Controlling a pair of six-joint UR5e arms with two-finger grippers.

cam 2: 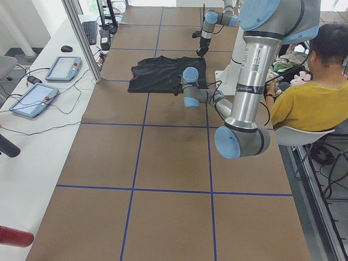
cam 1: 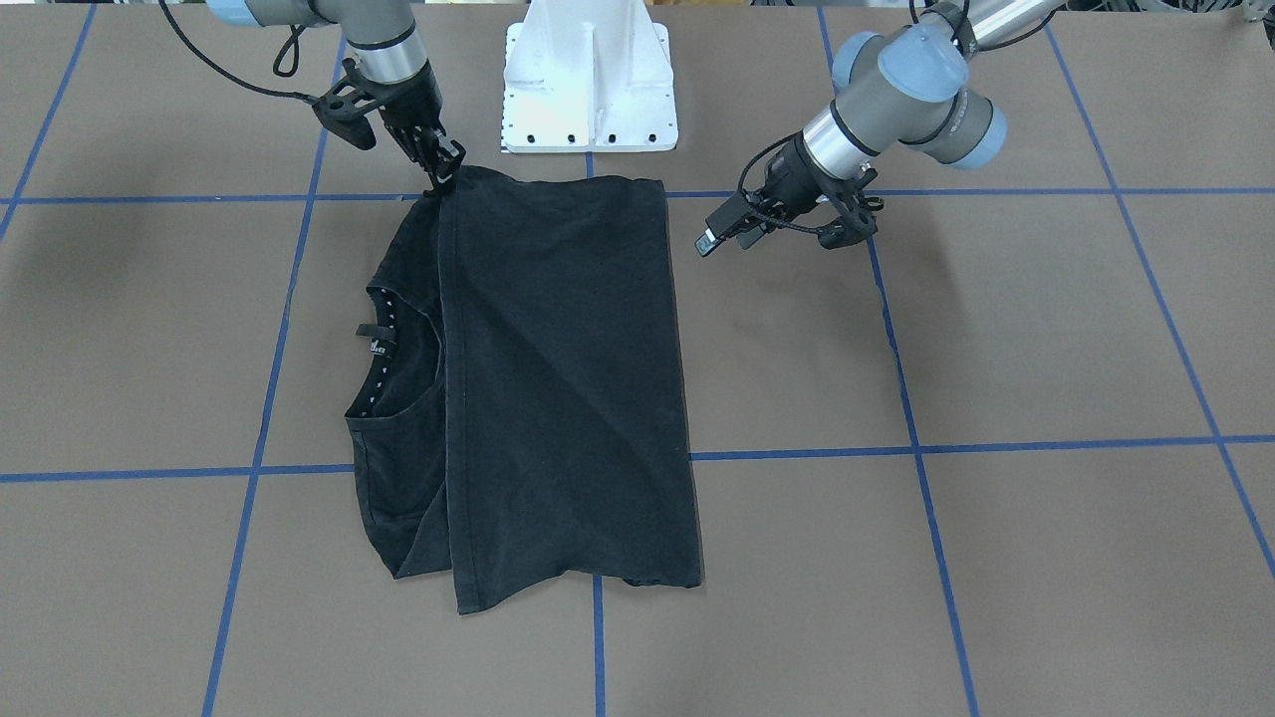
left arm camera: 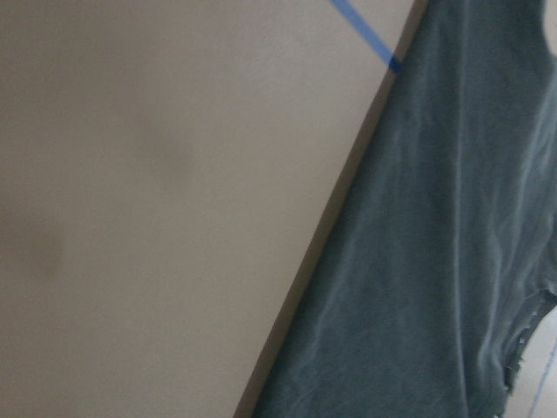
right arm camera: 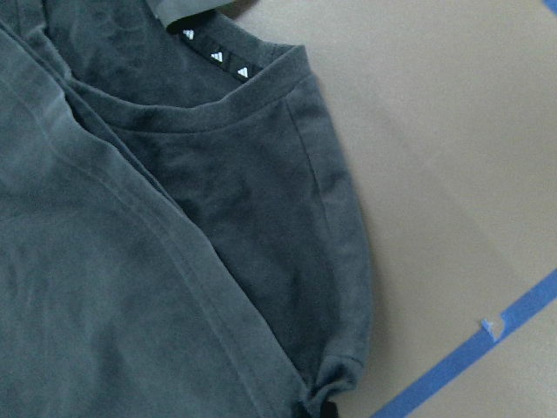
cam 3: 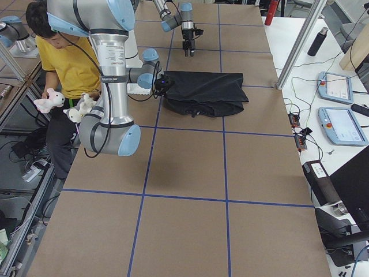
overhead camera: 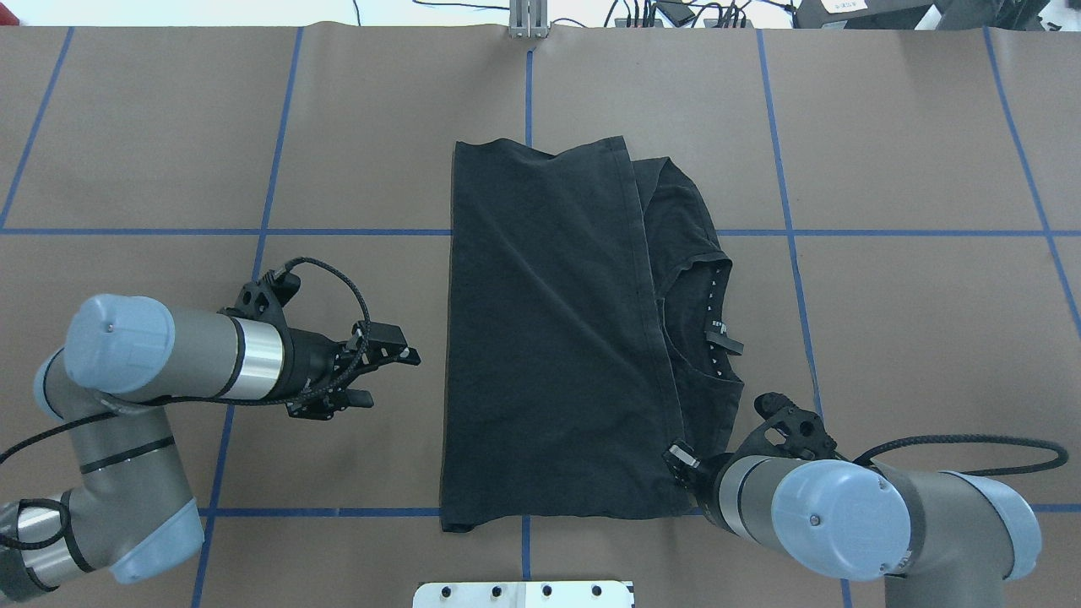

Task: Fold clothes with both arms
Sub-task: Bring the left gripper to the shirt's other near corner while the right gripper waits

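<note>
Right gripper [cam 1: 441,171] pinches the limp black T-shirt's [cam 1: 568,378] hem corner; left gripper [overhead camera: 393,377] hangs spread over matte brown table [overhead camera: 127,127] left of its straight fold.

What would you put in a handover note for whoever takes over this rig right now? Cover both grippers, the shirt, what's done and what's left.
Right gripper: shut on the T-shirt, pinching its near corner.
Left gripper: open, empty, clear of the cloth.
T-shirt: flat on the table, one part folded over, collar showing.
Done: one fold.
To do: release the corner, then probably fold again.
</note>
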